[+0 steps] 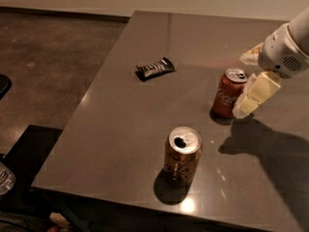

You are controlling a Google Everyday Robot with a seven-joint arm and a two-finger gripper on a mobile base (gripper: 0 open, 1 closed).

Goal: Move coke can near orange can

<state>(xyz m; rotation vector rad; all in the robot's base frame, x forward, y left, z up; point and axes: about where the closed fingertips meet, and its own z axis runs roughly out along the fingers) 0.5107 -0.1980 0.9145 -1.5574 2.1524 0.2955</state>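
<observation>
The red coke can [228,94] stands upright on the dark table [116,115], right of centre. The brownish-orange can [182,156] stands upright near the table's front edge, its silver top opened, well apart from the coke can. My gripper [243,84] comes in from the right on a white arm. It is open. One cream finger [257,92] is right beside the coke can's right side and the other [251,57] is behind the can. The can stands on the table, not lifted.
A dark snack bar wrapper [154,69] lies on the table at the back left of the cans. The table's left and front edges drop to a concrete floor [48,57]. A dark object [19,153] sits below the front left corner.
</observation>
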